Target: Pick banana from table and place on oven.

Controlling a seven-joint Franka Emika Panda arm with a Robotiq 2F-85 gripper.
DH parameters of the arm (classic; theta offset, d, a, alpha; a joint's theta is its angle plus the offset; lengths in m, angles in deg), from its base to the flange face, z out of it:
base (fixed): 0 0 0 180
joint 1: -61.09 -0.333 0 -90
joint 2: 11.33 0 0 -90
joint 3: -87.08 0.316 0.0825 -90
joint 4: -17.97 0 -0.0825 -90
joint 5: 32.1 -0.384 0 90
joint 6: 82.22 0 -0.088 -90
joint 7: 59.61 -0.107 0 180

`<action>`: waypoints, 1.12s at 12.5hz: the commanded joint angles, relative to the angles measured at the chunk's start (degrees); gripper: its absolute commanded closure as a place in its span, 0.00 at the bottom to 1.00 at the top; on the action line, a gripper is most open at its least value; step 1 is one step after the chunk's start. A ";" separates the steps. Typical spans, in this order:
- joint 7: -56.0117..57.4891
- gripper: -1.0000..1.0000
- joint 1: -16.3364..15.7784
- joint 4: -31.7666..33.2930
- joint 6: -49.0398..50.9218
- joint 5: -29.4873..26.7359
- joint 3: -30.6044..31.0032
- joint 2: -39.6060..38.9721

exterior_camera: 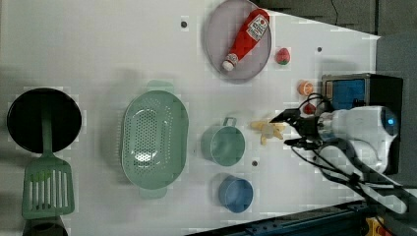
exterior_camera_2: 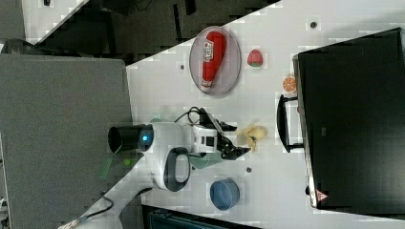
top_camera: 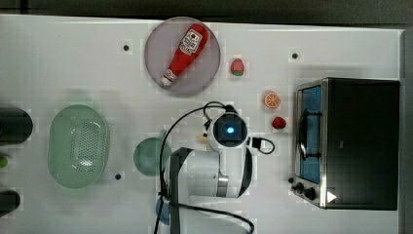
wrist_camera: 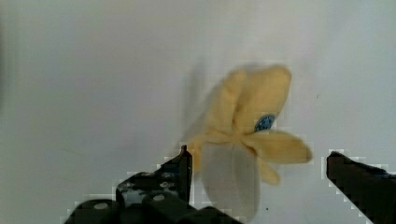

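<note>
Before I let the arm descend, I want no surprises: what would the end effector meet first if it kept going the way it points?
Most likely the banana: the open end effector has a finger on each side of it, with only the table beneath. Remaining height is unclear.

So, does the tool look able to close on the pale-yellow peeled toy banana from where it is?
Probably yes: the tool is open, with the pale-yellow peeled toy banana lying between its fingers and nothing blocking.

Looks like a robot lab bench: white table [top_camera: 58,58] with dark bolt holes, toy kitchenware laid out, grey partition panel [exterior_camera_2: 62,105] at right view's left.
</note>
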 commanded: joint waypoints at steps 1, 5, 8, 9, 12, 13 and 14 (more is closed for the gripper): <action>-0.39 0.00 -0.40 0.16 -6.41 -0.95 -0.60 -0.91; -0.56 0.15 -0.44 0.24 -9.67 -1.04 0.16 -4.06; -0.75 0.53 -0.43 0.25 -9.67 -1.06 0.09 -3.95; -0.75 0.64 -0.43 0.18 -9.69 -1.06 0.11 -3.93; -0.75 0.82 -0.44 0.22 -9.64 -1.06 0.19 -3.51; -0.75 0.82 -0.44 0.23 -9.44 -1.07 0.28 -2.63; -0.75 0.82 -0.44 0.12 -9.40 -1.06 0.44 -1.16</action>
